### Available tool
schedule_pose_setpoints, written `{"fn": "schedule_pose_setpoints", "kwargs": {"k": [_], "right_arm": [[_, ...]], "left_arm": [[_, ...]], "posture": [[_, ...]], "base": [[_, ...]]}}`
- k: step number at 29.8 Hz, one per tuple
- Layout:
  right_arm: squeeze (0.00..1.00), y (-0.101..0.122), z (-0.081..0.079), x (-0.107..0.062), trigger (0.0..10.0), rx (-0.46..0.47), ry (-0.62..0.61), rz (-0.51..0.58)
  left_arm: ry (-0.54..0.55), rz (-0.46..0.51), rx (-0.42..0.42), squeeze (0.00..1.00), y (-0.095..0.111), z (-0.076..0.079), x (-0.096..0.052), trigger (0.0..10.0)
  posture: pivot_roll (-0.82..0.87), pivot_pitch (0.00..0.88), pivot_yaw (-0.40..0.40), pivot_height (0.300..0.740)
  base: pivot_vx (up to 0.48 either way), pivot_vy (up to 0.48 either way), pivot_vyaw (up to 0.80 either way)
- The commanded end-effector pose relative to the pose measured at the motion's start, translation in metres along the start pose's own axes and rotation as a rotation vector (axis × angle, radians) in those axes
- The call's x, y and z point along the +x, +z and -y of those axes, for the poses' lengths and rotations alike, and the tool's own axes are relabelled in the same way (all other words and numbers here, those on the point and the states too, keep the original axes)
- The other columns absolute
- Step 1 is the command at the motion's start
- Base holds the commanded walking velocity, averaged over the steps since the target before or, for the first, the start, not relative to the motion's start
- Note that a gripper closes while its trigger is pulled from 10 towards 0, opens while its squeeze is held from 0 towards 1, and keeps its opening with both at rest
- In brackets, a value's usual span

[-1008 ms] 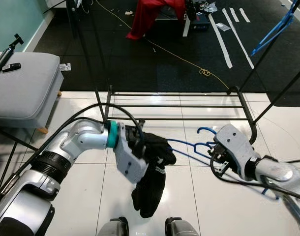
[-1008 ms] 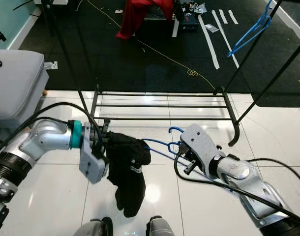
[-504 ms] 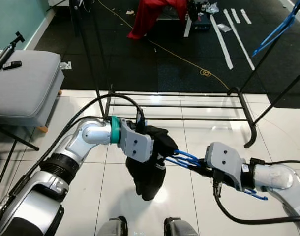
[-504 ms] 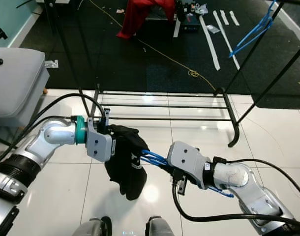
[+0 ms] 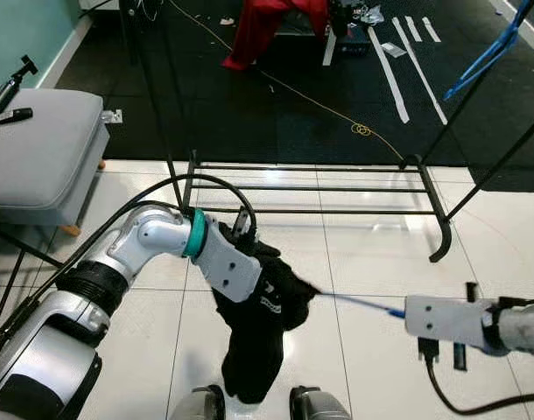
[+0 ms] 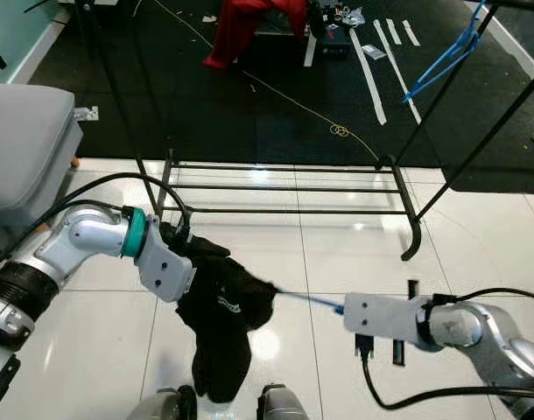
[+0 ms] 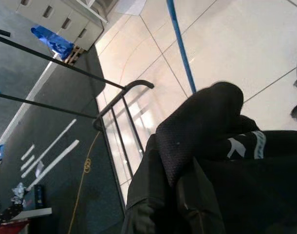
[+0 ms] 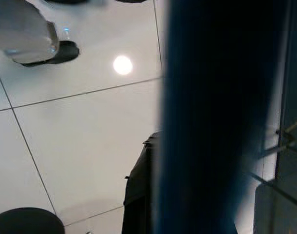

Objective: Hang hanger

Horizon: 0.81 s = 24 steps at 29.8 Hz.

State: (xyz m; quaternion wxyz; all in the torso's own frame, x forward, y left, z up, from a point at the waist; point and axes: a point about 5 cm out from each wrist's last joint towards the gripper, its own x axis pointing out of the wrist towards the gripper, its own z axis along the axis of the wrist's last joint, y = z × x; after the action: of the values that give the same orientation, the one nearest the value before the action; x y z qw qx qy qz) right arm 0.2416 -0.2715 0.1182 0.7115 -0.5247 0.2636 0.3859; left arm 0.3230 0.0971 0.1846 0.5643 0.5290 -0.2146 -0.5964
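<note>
Over the white tile floor (image 5: 372, 262), in front of the black rack (image 5: 311, 188), the left gripper (image 5: 263, 280) has its fingers pinching a black garment (image 5: 254, 350) that hangs below them. A blue hanger (image 5: 354, 303) runs from the garment to the right gripper (image 5: 403, 312); finger state there: cannot tell, blue blur fills its wrist view.

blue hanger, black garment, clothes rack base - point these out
blue hanger (image 5: 359, 303), left eye view, its thin bare rod.
black garment (image 5: 254, 350), left eye view, hanging lower fold.
clothes rack base (image 6: 284, 188), right eye view, middle floor bar.
</note>
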Motion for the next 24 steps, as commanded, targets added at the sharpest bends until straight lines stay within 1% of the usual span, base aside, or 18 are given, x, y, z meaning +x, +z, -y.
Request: {"fn": "schedule_pose_setpoints", "kwargs": {"k": [1,3,4,5,7,8,10,12,13,15,18,20,22,24], "right_arm": [[0.00,-0.005,-0.003,-0.008,10.0,0.053,0.009,-0.024],[0.00,-0.002,-0.009,-0.011,10.0,0.081,0.056,0.004],[0.00,0.004,-0.015,-0.013,10.0,0.099,0.098,0.050],[0.00,0.004,-0.015,-0.013,10.0,0.099,0.098,0.050],[0.00,0.019,-0.025,-0.014,10.0,0.166,0.164,0.167],[0.00,0.019,-0.025,-0.014,10.0,0.166,0.164,0.167],[0.00,0.030,-0.030,-0.012,10.0,0.196,0.193,0.257],[0.00,0.044,-0.028,-0.010,10.0,0.191,0.183,0.341],[0.00,0.044,-0.028,-0.010,10.0,0.191,0.183,0.341],[0.00,0.051,-0.023,-0.010,10.0,0.189,0.166,0.387],[0.00,0.052,-0.021,-0.011,10.0,0.185,0.171,0.386],[0.00,0.050,-0.020,-0.011,10.0,0.167,0.184,0.353],[0.00,0.050,-0.020,-0.011,10.0,0.167,0.184,0.353],[0.00,0.045,-0.019,-0.010,10.0,0.158,0.183,0.309]], "left_arm": [[-0.004,-0.017,0.048,0.00,-0.001,-0.001,0.002,10.0],[-0.006,-0.039,0.071,0.00,-0.003,-0.002,0.001,10.0],[0.000,-0.048,0.078,0.00,-0.004,-0.003,0.001,10.0],[0.000,-0.048,0.078,0.00,-0.004,-0.003,0.001,10.0],[0.032,-0.044,0.083,0.00,-0.004,-0.008,0.002,10.0],[0.032,-0.044,0.083,0.00,-0.004,-0.008,0.002,10.0],[0.067,-0.020,0.092,0.00,0.000,-0.013,0.005,10.0],[0.114,0.029,0.113,0.00,0.007,-0.019,0.011,10.0],[0.114,0.029,0.113,0.00,0.007,-0.019,0.011,10.0],[0.136,0.062,0.131,0.00,0.012,-0.022,0.014,10.0],[0.137,0.068,0.149,0.00,0.014,-0.023,0.017,10.0],[0.129,0.066,0.159,0.00,0.013,-0.022,0.018,10.0],[0.129,0.066,0.159,0.00,0.013,-0.022,0.018,10.0],[0.115,0.063,0.157,0.00,0.013,-0.021,0.018,10.0]], "posture": [[-0.11,0.095,0.039,0.740],[-0.12,0.095,0.042,0.740],[-0.12,0.096,0.044,0.740],[-0.12,0.096,0.044,0.740],[-0.12,0.097,0.046,0.740],[-0.12,0.097,0.046,0.740],[-0.12,0.100,0.050,0.740],[-0.13,0.100,0.049,0.740],[-0.13,0.100,0.049,0.740],[-0.12,0.100,0.046,0.740],[-0.12,0.099,0.040,0.740],[-0.12,0.099,0.040,0.740],[-0.12,0.099,0.040,0.740],[-0.12,0.100,0.037,0.740]], "base": [[0.000,0.000,0.00],[0.000,0.000,0.00],[0.000,0.000,0.00],[0.000,0.000,0.00],[0.000,0.000,0.00],[0.000,0.000,0.00],[0.000,0.000,0.00],[0.000,0.000,0.00],[0.000,0.000,0.00],[0.000,0.000,0.00],[0.000,0.000,0.00],[0.000,0.000,0.00],[0.000,0.000,0.00],[0.000,0.000,0.00]]}}
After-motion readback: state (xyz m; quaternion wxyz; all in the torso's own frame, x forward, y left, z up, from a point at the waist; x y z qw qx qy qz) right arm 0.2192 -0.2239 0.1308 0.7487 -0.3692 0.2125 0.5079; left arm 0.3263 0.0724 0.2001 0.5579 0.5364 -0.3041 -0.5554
